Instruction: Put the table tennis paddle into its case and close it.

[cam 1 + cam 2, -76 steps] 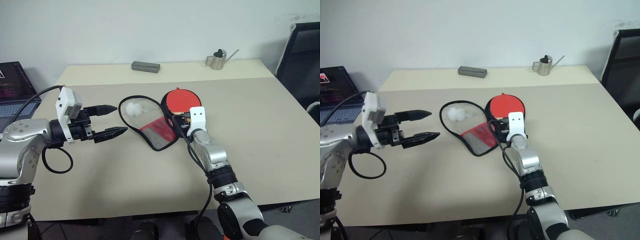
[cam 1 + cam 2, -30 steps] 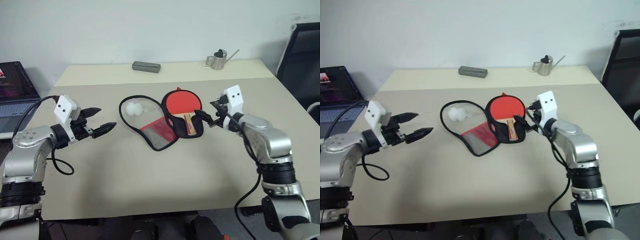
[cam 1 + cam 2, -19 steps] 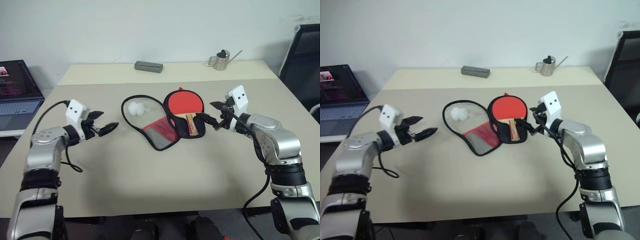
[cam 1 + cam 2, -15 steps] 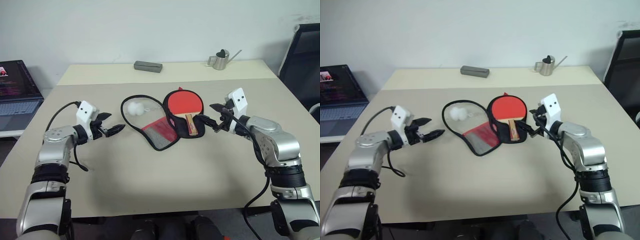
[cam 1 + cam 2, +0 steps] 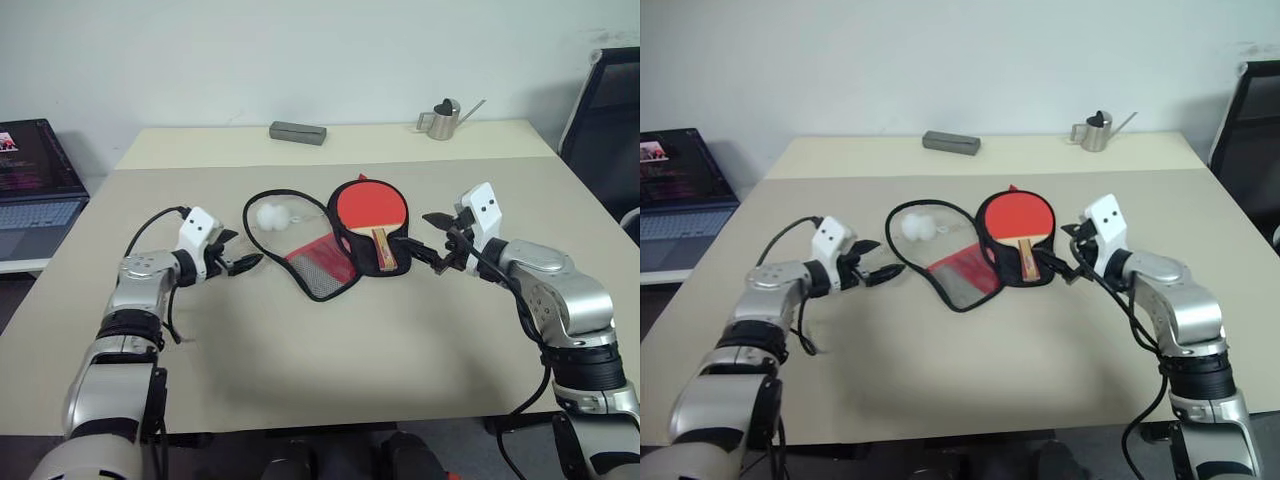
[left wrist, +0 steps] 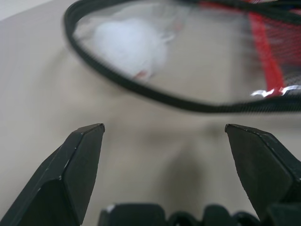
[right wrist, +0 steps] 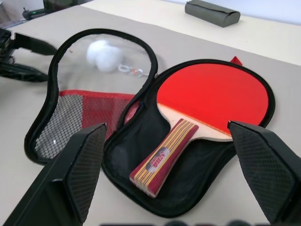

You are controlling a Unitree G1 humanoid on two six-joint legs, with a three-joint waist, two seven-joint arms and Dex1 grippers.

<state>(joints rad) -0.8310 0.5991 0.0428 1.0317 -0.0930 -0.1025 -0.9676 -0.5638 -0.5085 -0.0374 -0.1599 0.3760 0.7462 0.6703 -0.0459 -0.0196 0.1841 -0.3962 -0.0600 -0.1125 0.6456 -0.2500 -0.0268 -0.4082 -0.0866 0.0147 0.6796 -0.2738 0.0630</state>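
We see the table tennis paddle lying in the open case just ahead of our right end effector, jaws wide, bare table beside. Left end effector, empty and spread, has closed in on the case's rim.

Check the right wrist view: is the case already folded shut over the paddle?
No. The case lies spread open, with the table tennis paddle resting uncovered on its black lining.

Our two silver arms with black joints and black fingers

We see a white camera block with two dark dots on each wrist, black cables looping along both forearms, and tapered matte black fingers on the left gripper and right gripper; the right's pads are cross-hatched.
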